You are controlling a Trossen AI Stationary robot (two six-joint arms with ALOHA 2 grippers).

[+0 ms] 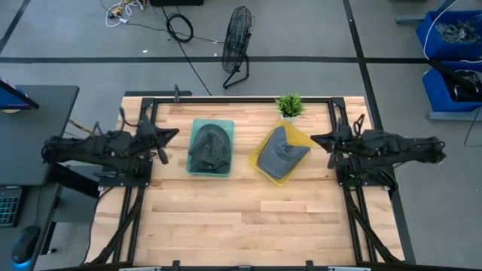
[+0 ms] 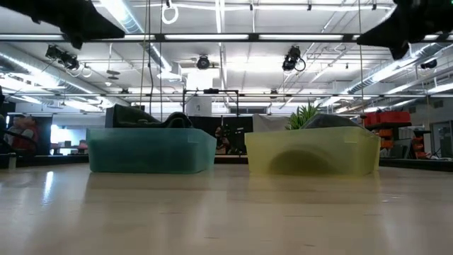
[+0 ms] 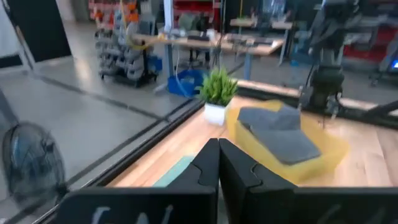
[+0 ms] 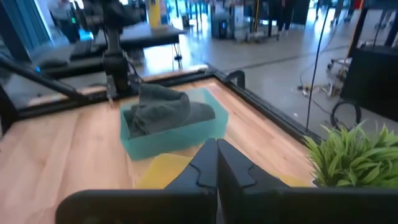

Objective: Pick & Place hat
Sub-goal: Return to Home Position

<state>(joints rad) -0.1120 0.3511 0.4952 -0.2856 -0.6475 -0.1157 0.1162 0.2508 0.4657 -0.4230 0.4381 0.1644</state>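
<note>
Dark crumpled caps (image 1: 209, 147) lie in the translucent teal plastic basket (image 1: 193, 123) mid-table, with bare wooden tabletop (image 1: 241, 218) open around it. Left gripper (image 1: 172, 135) and right gripper (image 1: 316, 138), both pinched closed and empty, hang near opposite side edges.

This was a robotics lab in a large industrial hall. A wooden table (image 1: 241, 218) in a black frame carried the left arm (image 1: 105, 147) and the right arm (image 1: 384, 144), and it stood on a grey floor marked with dark tape lines, where a floor fan (image 1: 238, 34) and a coiled cable (image 1: 179, 27) lay beyond its far edge. Blue bins (image 1: 452, 30) of parts stood at the far right and a desk (image 1: 38, 128) with a keyboard (image 1: 9, 207) at the left, while long strip lights (image 2: 212, 37) ran under an open ceiling of pipes, above workbenches (image 3: 249, 46) and stocked shelving (image 3: 118, 46) farther off.
</note>
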